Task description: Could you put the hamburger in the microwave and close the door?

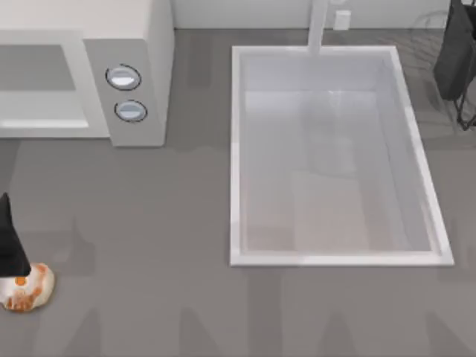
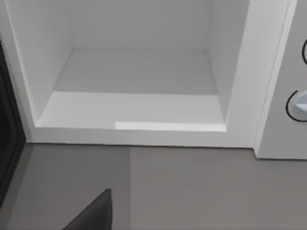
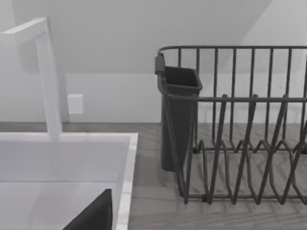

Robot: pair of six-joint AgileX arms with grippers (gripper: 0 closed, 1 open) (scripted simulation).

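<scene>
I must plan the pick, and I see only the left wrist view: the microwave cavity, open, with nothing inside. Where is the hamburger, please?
Observer: In the top view the hamburger lies on the table near its lower left corner, apart from the microwave.
Operator: Is the left end effector near it?
Observer: Yes. The left end effector is directly at the bun and overlaps its edge in the top view. I cannot tell whether they touch.
Operator: And the right arm?
Observer: The right end effector is out of the top view; its wrist camera faces the sink's edge and a dark dish rack past the sink.
</scene>
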